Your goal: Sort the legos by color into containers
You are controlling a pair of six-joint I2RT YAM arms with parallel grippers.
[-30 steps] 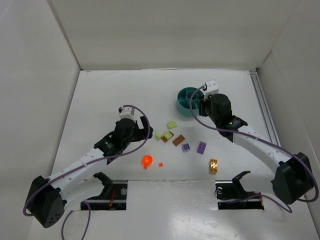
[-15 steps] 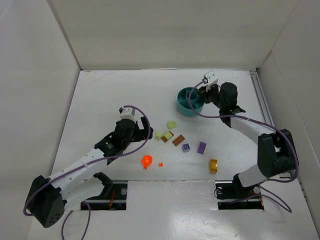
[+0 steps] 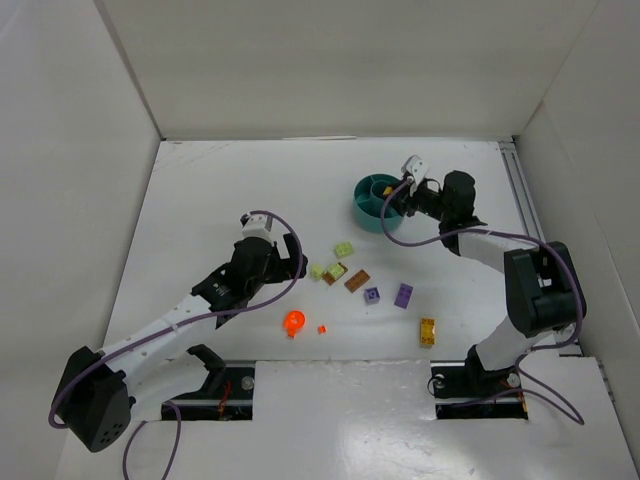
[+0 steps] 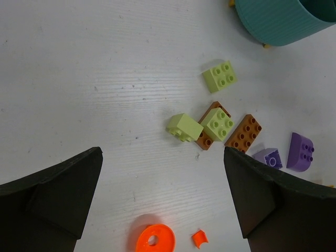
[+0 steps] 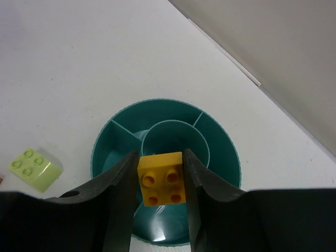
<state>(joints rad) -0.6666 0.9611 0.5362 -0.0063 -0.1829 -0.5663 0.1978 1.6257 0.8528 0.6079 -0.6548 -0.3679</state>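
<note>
The right tool, pinched on a yellow brick, has swung over the tub at 1 o'clock on the table; a drop looks next. Meanwhile the left tool hangs wide open, empty, above the loose bricks.

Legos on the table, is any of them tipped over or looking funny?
Yes. One pale green brick lies tipped on its side, studs pointing sideways, right beside the brown brick. A second pale green brick sits on top of that brown one instead of on the table.
</note>
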